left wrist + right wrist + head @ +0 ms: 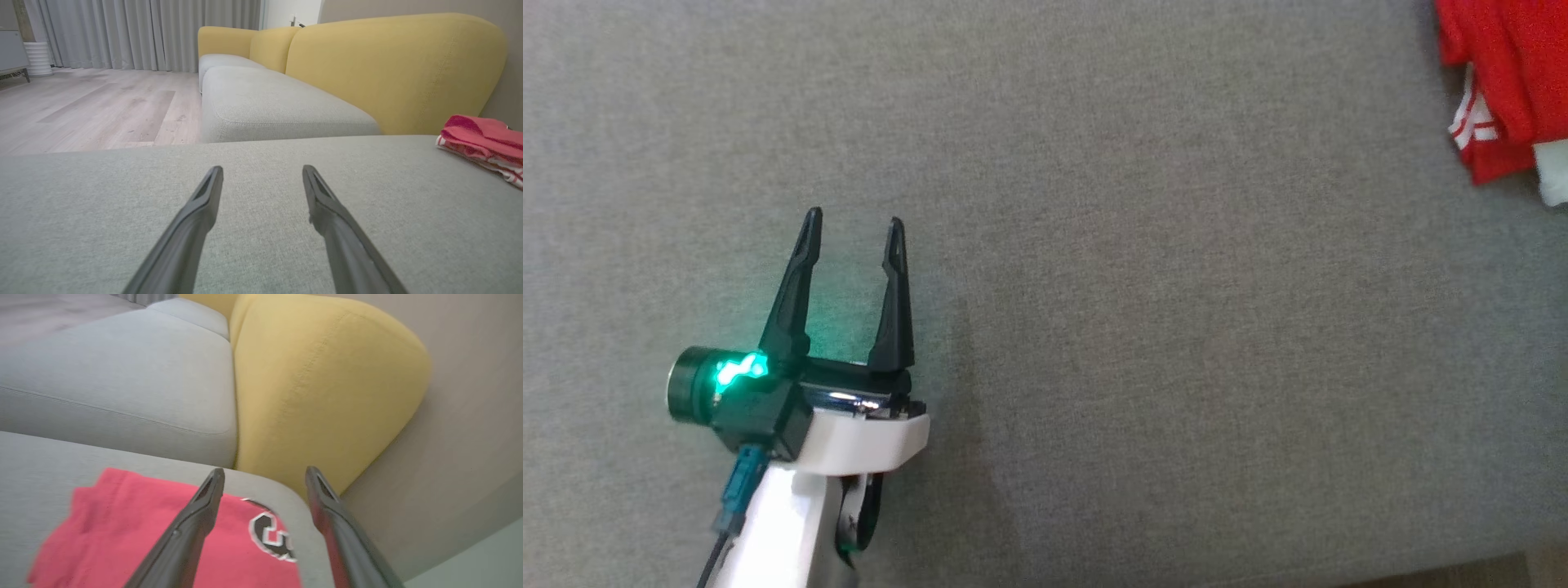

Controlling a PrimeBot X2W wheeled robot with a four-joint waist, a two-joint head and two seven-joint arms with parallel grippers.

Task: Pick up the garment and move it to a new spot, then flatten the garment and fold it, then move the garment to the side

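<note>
A: While the left gripper (854, 216) hangs over the bare grey cushion (1143, 343), how do its fingers stand?

B: Spread apart with nothing between them, tips pointing up the head view. A green light (739, 369) glows at its base.

A: And the garment?

B: The red garment (1507, 73) lies in a folded heap at the top right corner of the head view, well apart from that gripper, with white stripes (1470, 122) at its edge.

A: The right gripper?

B: In its own wrist view the right gripper (265, 469) is wide apart and empty, above the garment. The cloth, with a black-and-white emblem (271, 539), rests on the cushion's rounded corner near the yellow backrest (318, 384). That picture is blurred, so I cannot tell whether the fingers touch the cloth
</note>
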